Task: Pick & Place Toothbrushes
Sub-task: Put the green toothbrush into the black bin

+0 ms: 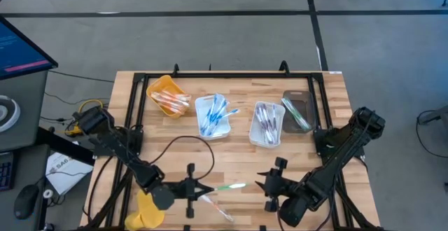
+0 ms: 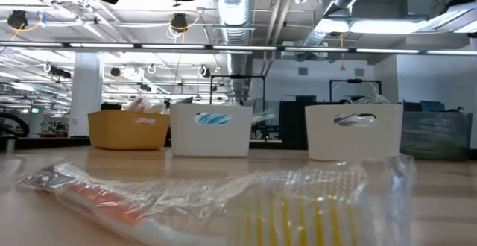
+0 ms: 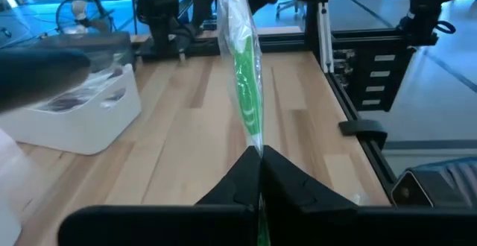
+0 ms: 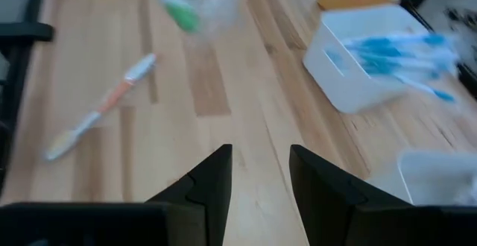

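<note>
Near the desk's front edge, the left gripper (image 1: pixel 203 188) is clenching its fingers (image 3: pixel 246 175) on a wrapped green toothbrush (image 1: pixel 229 186). An orange toothbrush (image 1: pixel 217 208) is lying just beside it on the desk (image 1: pixel 238 164). The right gripper (image 4: pixel 259 173) is hovering nearby, fingers parted and grasping nothing. Four trays (image 1: pixel 212 115) of toothbrushes are sitting along the far edge.

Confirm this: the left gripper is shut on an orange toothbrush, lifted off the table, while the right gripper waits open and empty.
Wrong colour. The left gripper is shut on a green toothbrush in clear wrap, as the left wrist view shows. The orange toothbrush lies on the table. The rest holds: the right gripper waits open and empty.
</note>
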Robot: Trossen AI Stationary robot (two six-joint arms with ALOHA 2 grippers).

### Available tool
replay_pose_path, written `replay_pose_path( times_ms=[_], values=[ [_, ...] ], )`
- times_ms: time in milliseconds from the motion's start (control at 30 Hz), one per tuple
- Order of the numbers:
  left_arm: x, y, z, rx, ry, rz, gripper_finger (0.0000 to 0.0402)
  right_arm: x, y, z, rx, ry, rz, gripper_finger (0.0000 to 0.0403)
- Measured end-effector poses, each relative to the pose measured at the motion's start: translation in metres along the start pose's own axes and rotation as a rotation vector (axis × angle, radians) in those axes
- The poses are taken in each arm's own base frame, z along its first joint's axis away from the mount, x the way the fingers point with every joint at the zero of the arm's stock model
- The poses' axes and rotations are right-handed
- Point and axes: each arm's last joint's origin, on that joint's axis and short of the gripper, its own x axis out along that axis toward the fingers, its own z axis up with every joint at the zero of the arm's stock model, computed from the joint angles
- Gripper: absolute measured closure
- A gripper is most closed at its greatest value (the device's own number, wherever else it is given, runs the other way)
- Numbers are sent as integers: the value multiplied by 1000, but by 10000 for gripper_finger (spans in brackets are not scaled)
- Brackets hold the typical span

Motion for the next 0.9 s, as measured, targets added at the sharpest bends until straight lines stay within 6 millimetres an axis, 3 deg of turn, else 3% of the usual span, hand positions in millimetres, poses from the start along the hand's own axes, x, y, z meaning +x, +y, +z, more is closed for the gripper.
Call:
replay_pose_path(
  times_ms=[233, 600, 900],
  values=[
    [0, 0, 1, -13, -11, -1, 401, -1, 9, 9, -44, -70, 62, 257],
    [1, 0, 2, -18, -15, 3, 401, 13, 5, 27, -17, -129, 63, 144],
    [1, 0, 2, -18, -15, 2, 401, 22, 3, 39, -71, -150, 127, 138]
  ],
)
